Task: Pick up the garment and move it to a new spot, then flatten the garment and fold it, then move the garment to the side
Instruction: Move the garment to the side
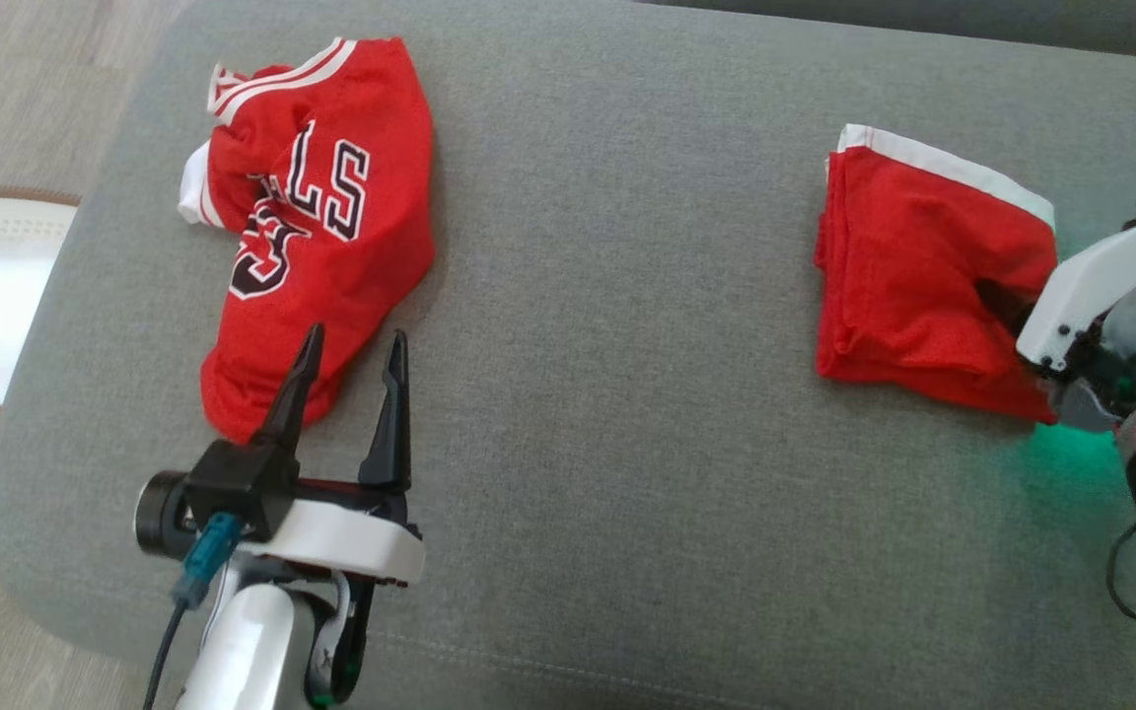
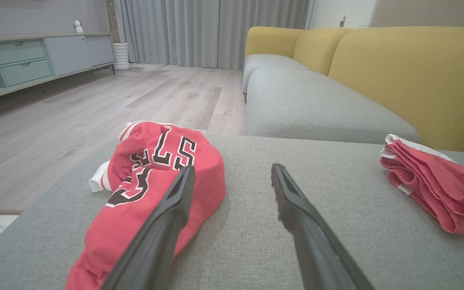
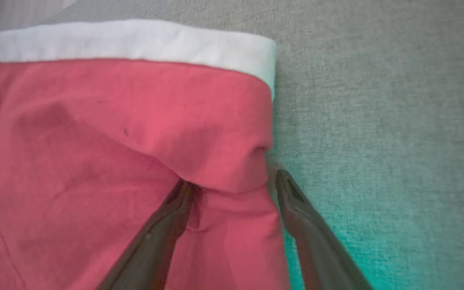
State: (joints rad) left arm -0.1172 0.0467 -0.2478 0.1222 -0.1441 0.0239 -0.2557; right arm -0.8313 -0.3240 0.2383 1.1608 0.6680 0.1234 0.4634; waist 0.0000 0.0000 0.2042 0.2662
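Lying on one cushion: one lettered jersey, one folded garment.

Home living room. Yellow-backed sofa with grey seat cushions; pale wood-plank floor; full-length grey curtains at far wall; low sideboard with drawers and open shelves, small white gadget on top; white ribbed pot on floor beside curtains.

Jersey red, black-lettered; folded garment red, white-banded.
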